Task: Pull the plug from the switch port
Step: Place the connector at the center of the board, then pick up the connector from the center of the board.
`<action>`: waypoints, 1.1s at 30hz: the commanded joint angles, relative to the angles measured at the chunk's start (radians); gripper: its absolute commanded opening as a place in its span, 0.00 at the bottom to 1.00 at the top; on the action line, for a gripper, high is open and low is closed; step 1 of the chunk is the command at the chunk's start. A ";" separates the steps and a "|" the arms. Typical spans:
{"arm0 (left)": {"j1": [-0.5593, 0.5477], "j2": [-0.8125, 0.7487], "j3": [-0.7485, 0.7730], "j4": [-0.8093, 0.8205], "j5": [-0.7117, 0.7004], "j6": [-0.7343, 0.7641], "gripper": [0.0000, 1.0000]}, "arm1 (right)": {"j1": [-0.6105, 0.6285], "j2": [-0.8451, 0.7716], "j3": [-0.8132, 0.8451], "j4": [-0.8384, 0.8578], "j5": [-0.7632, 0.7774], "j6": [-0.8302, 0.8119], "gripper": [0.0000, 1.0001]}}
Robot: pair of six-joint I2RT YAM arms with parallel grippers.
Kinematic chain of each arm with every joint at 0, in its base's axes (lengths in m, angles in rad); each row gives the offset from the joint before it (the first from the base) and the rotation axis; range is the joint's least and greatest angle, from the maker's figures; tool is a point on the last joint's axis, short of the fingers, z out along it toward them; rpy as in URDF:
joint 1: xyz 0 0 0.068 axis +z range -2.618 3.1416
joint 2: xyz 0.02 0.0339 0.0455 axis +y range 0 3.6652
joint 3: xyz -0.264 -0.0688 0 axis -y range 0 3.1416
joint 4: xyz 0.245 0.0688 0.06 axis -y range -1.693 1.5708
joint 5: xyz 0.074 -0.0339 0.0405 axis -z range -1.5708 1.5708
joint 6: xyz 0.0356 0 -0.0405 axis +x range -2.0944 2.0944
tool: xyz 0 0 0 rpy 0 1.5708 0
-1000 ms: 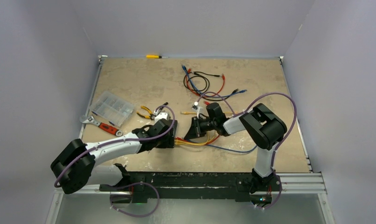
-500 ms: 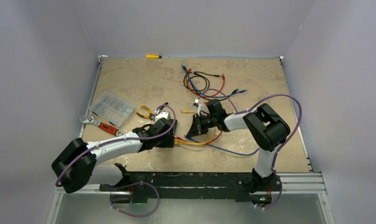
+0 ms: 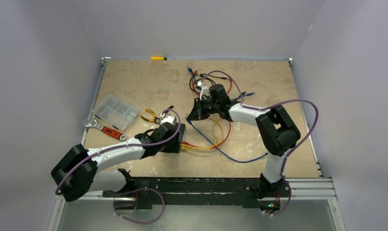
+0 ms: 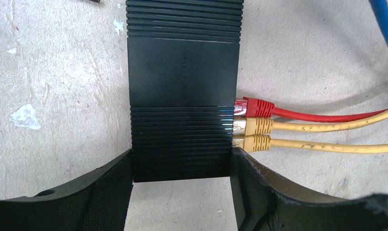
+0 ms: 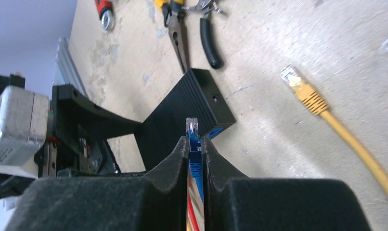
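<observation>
The black switch (image 4: 182, 91) lies flat on the table, and my left gripper (image 4: 181, 159) is shut on its near end, one finger against each long side. One red plug (image 4: 254, 107) and two yellow plugs (image 4: 257, 125) sit in its right-hand ports. My right gripper (image 5: 195, 144) is shut on a blue plug (image 5: 192, 137), whose clear tip pokes out past the fingertips, well clear of the switch (image 5: 192, 103). In the top view the right gripper (image 3: 194, 113) hovers behind the left gripper (image 3: 176, 138), with the blue cable (image 3: 230, 156) trailing from it.
A loose yellow plug (image 5: 303, 89) lies right of the switch. Pliers (image 3: 151, 116), a red-handled wrench (image 3: 105, 129) and a clear compartment box (image 3: 116, 111) lie at the left. A tangle of cables (image 3: 206, 84) lies at the back, and a yellow screwdriver (image 3: 158, 58) rests by the far edge.
My right gripper has moved away from the switch toward the back of the table, carrying the blue plug and dragging its cable. The left gripper and the switch have stayed put.
</observation>
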 commanded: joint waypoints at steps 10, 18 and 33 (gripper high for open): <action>0.001 0.029 -0.021 -0.001 -0.004 0.003 0.00 | 0.024 -0.151 0.004 -0.208 0.380 -0.154 0.67; 0.001 0.038 -0.023 -0.005 -0.023 -0.009 0.00 | 0.118 -0.161 -0.062 -0.253 0.543 -0.181 0.62; 0.000 -0.012 -0.021 -0.090 -0.103 -0.051 0.00 | 0.263 0.039 0.082 -0.288 0.787 -0.186 0.52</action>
